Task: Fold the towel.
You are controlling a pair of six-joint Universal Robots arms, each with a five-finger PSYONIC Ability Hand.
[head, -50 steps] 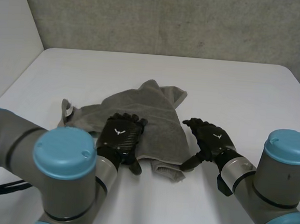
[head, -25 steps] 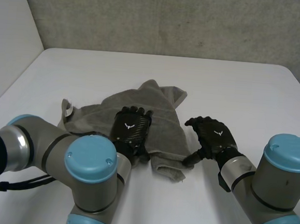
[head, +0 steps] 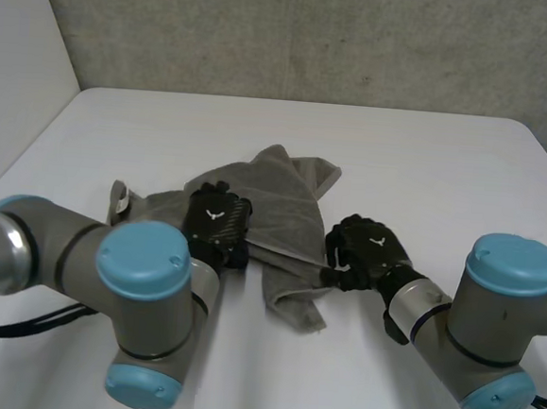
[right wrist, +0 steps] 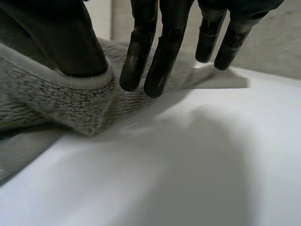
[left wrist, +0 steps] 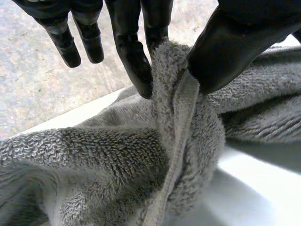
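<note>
Crumpled towel (head: 287, 210) at centre of table (head: 428, 169), 2 pinch grips on its near side.
Grips: left hand (head: 217, 224) clamps a thick fold between thumb and fingers; right hand (head: 364, 254) nips the right hem. Looks soft, light, floppy, so it'll likely sag. Best held at hems or corners.
</note>
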